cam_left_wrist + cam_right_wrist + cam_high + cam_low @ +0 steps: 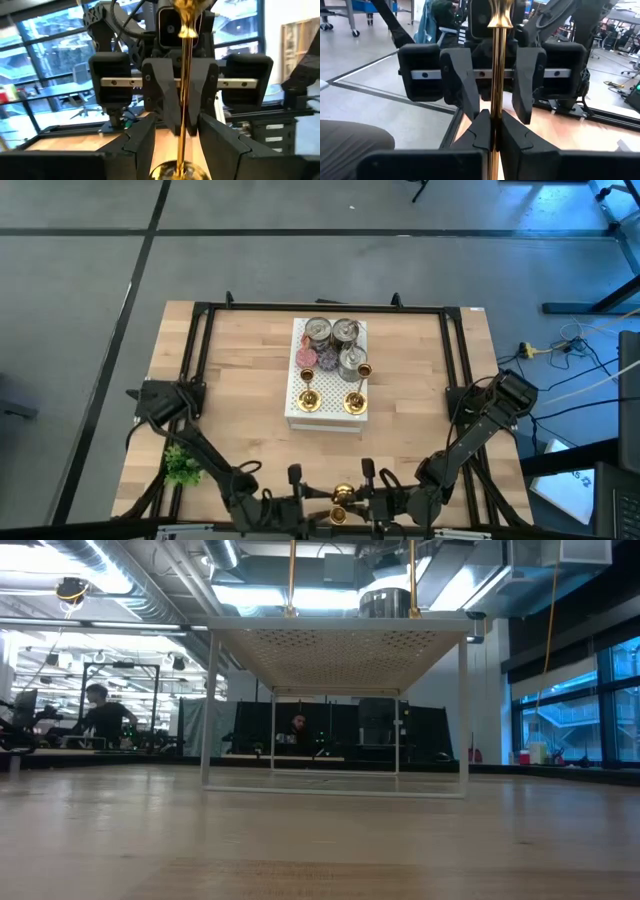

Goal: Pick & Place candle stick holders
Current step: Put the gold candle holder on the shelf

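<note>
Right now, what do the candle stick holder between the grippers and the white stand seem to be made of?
The candle stick holder looks like polished brass or gold-plated metal: its thin stem shines with bright reflections. The white stand seems painted perforated sheet metal on thin legs, its top dotted with small holes.

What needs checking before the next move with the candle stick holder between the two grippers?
1. Right gripper clamped on the stem of the held candle stick holder: ok.
2. Left gripper open, a finger on each side of the stem, not touching it: ok.
3. Stem centred in the left gripper's gap: ok.
4. Two other holders standing upright at the front of the white rack: ok.
5. Clearance between the held holder's base and the table: cannot tell.
</note>
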Action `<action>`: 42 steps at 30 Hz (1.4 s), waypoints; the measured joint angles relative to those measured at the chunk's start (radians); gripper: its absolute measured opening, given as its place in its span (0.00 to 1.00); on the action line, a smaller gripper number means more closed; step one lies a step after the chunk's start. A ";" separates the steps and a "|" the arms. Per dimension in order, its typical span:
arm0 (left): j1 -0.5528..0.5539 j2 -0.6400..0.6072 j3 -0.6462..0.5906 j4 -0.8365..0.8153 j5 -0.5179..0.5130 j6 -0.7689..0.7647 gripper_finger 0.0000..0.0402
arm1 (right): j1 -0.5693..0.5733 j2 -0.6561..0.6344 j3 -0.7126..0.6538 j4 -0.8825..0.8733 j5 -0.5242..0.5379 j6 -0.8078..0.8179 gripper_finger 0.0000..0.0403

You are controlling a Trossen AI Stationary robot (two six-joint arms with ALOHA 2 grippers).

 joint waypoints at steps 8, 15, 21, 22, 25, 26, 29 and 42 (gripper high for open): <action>-0.021 0.003 0.000 0.056 -0.051 0.056 0.36 | -0.019 0.000 0.000 0.012 -0.005 0.001 0.04; -0.003 0.003 0.004 0.058 -0.031 0.032 0.36 | -0.035 0.020 0.000 -0.001 -0.004 0.042 0.04; 0.006 0.002 0.014 0.052 -0.027 0.019 0.36 | -0.040 0.032 0.000 0.016 0.003 0.038 0.04; 0.009 0.002 0.014 0.047 -0.028 0.010 0.36 | -0.040 0.032 0.000 0.017 0.003 0.038 0.04; 0.015 0.002 0.014 0.041 -0.029 -0.007 0.33 | -0.040 0.032 0.000 0.019 0.004 0.038 0.04; 0.016 0.002 0.014 0.037 -0.029 -0.014 0.31 | -0.040 0.032 0.000 0.019 0.004 0.037 0.04; 0.017 0.002 0.014 0.026 -0.029 -0.029 0.23 | -0.040 0.032 0.000 0.020 0.004 0.034 0.04; -0.014 -0.016 0.014 0.015 -0.134 0.013 0.03 | -0.041 0.031 0.000 0.008 0.005 0.026 0.17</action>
